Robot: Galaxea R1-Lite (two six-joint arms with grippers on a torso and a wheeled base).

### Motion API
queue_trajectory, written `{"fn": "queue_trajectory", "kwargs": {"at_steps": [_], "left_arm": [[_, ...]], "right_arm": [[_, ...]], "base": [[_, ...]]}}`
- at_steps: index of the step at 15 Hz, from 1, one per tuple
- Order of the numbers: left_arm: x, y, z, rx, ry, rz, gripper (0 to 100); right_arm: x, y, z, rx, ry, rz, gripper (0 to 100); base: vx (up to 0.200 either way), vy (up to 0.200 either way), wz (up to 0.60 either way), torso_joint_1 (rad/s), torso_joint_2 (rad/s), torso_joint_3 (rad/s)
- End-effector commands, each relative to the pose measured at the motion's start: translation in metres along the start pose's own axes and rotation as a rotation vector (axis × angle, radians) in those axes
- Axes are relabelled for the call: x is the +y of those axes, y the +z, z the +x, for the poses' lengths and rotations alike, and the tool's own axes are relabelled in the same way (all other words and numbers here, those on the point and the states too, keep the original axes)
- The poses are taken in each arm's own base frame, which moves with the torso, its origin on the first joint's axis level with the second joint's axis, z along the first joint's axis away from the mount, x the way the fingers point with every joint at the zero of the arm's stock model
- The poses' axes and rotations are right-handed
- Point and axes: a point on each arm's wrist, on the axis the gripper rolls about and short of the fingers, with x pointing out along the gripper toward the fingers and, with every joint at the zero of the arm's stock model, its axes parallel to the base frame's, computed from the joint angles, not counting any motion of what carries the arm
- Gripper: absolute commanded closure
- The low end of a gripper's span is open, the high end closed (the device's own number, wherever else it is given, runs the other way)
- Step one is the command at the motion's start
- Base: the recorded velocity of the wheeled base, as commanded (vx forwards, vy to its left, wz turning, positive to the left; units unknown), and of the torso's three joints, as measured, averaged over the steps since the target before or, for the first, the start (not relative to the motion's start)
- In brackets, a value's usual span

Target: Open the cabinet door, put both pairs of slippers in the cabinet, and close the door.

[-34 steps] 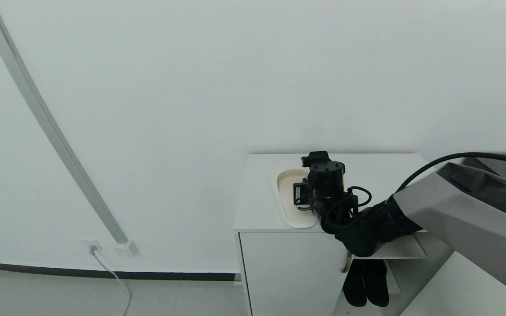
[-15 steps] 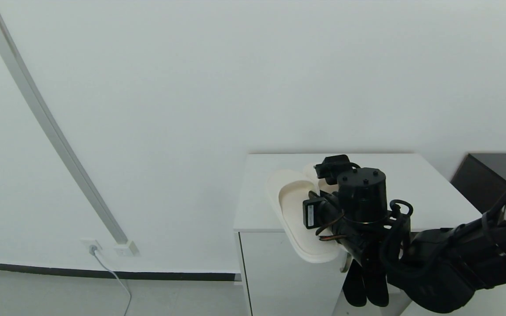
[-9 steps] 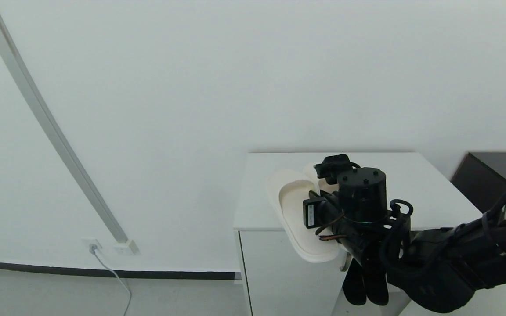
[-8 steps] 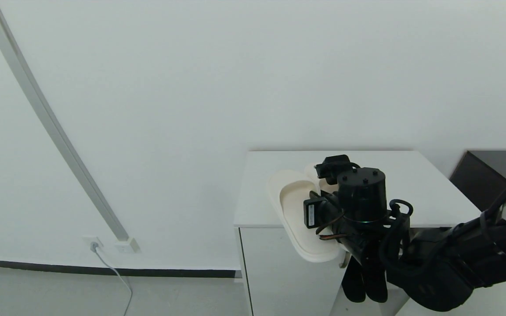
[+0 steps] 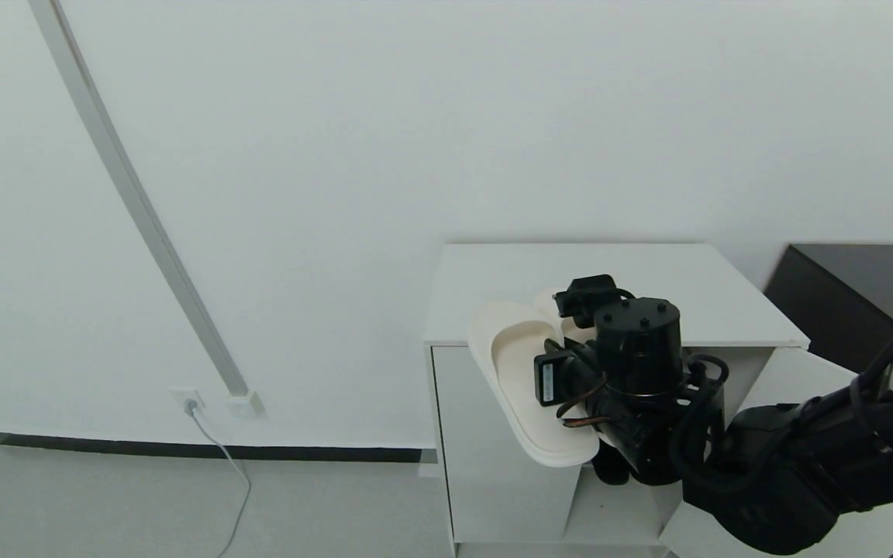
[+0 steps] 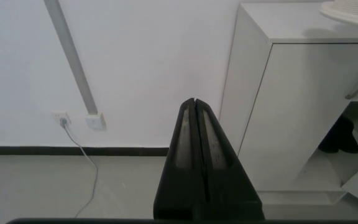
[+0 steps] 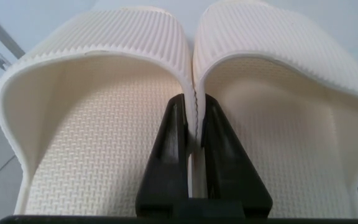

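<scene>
A pair of white slippers [image 5: 520, 387] hangs in the air in front of the white cabinet [image 5: 609, 271], level with its top edge. My right gripper [image 7: 196, 118] is shut on the two touching inner edges of the white slippers [image 7: 104, 124]. The cabinet's left door [image 5: 485, 434] is shut and its right door [image 5: 784, 376] stands open. A pair of black slippers [image 6: 340, 137] rests on the lower shelf inside. My left gripper [image 6: 194, 109] is shut with nothing in it, low and to the left of the cabinet [image 6: 303, 112].
A grey trunking strip [image 5: 129, 194] runs slantwise down the wall to a socket with a white cable [image 5: 192, 404] near the floor. A dark piece of furniture [image 5: 842, 287] stands to the right of the cabinet. Bare floor lies to the cabinet's left.
My right gripper lifted the white slippers off the cabinet top and drew them out over its front edge. After that the head view shifted; the arm kept its pose.
</scene>
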Motion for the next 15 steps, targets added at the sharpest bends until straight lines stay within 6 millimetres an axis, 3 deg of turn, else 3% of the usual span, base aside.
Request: {"fn": "queue_trajectory", "kwargs": {"at_steps": [1,15], "left_arm": [[0.0000,0.0000,0.0001,0.001,0.002,0.000,100],[0.0000,0.0000,0.0001,0.001,0.002,0.000,100]], "right_arm": [[0.0000,-0.0006,0.0005,0.001,-0.001,0.000,100],[0.0014,-0.0038,-0.0009,0.010,0.003,-0.008,100]], "base": [[-0.200,0.000,0.00,0.007,0.00,0.002],[0.000,0.000,0.00,0.000,0.00,0.000]]}}
